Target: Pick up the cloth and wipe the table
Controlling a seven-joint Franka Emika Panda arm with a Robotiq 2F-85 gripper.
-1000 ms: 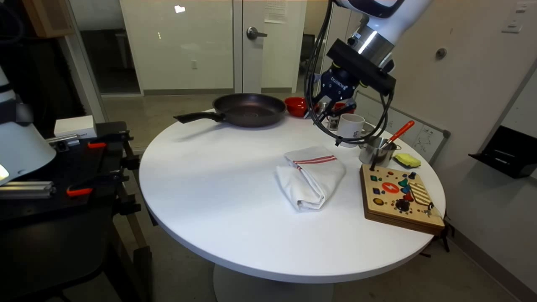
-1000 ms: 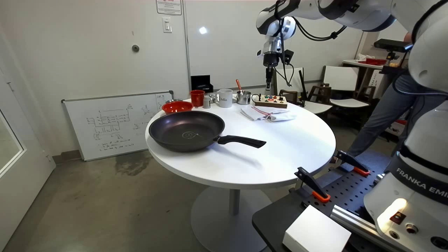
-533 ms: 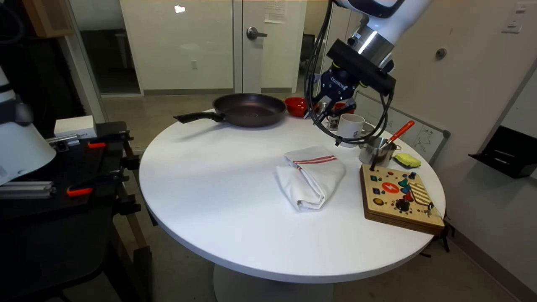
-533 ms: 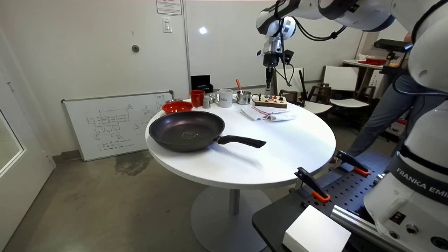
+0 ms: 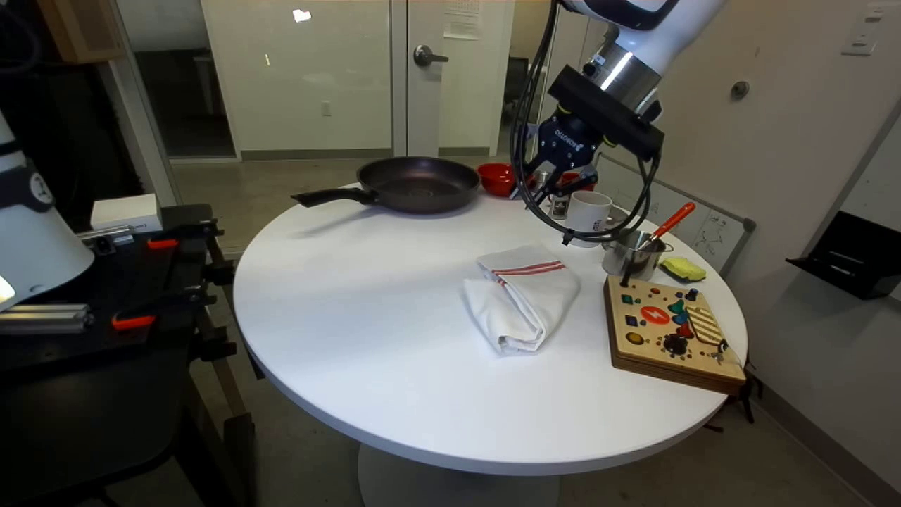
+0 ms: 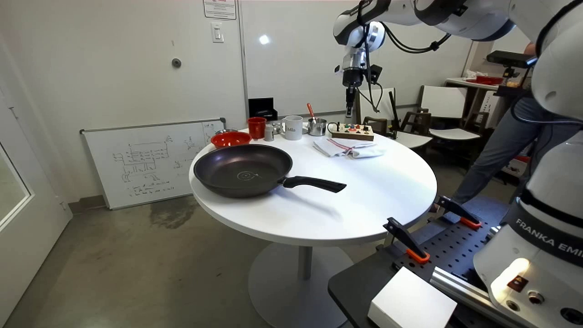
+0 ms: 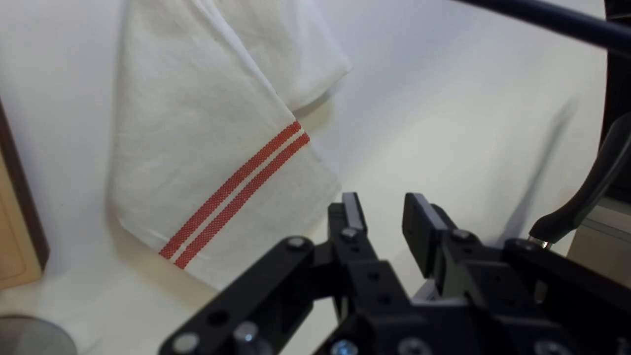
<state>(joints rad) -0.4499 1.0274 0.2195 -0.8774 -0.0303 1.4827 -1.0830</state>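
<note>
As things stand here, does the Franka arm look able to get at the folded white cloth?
Probably yes. The pincer hangs open above the table, and nothing visible covers the cloth or stands between the two. It would likely need lowering, perhaps with a sideways shift.

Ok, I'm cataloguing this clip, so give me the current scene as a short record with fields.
Surface: round white table
Cloth: folded, white with red stripes, lying on the table, not held
Gripper: open, holding nothing, above the table
Also there: frying pan, red bowl, red cup, white mug, metal pot with red-handled utensil, wooden board with knobs
</note>
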